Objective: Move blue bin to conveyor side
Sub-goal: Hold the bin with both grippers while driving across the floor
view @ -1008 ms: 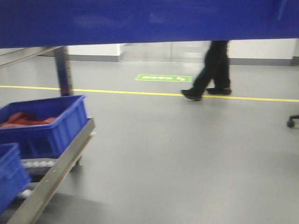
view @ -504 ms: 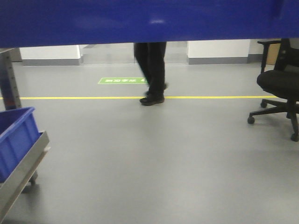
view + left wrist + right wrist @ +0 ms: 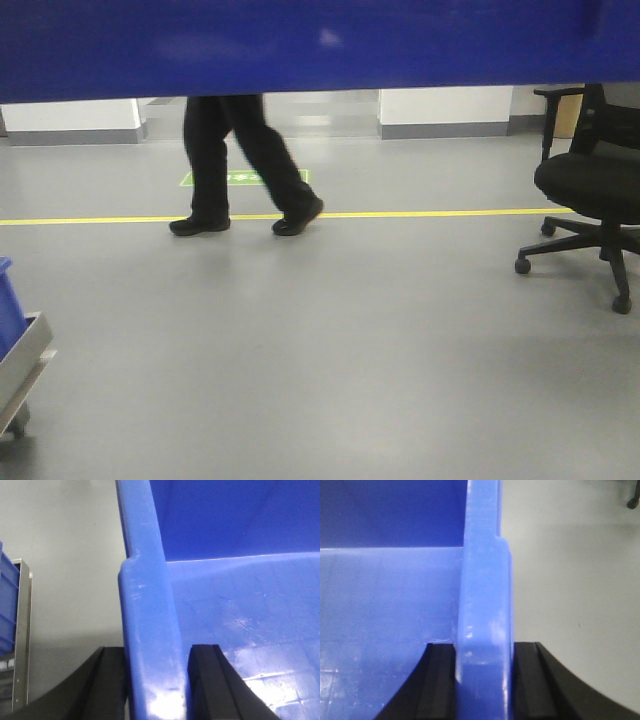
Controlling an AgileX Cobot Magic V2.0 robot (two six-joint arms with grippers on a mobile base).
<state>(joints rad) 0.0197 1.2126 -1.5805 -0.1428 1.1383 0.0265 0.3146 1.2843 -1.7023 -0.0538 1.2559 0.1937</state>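
The blue bin (image 3: pixel 320 45) is held up off the floor and fills the top of the front view as a wide dark-blue band. My left gripper (image 3: pixel 156 680) is shut on the bin's left rim (image 3: pixel 145 610), one black finger outside the wall and one inside. My right gripper (image 3: pixel 485 680) is shut on the bin's right rim (image 3: pixel 485 590) in the same way. The bin's inside looks bare in both wrist views. The conveyor is out of view.
A person in black trousers (image 3: pixel 235 160) walks across the grey floor at a yellow floor line (image 3: pixel 420 213). A black office chair (image 3: pixel 590 190) stands at the right. A steel rack edge (image 3: pixel 20 375) with another blue crate (image 3: pixel 8 310) shows at the far left.
The front view has swung right: the steel rack and its crates slid off to the left, the office chair came in at the right. The person walked leftward. Both grippers still hold the bin.
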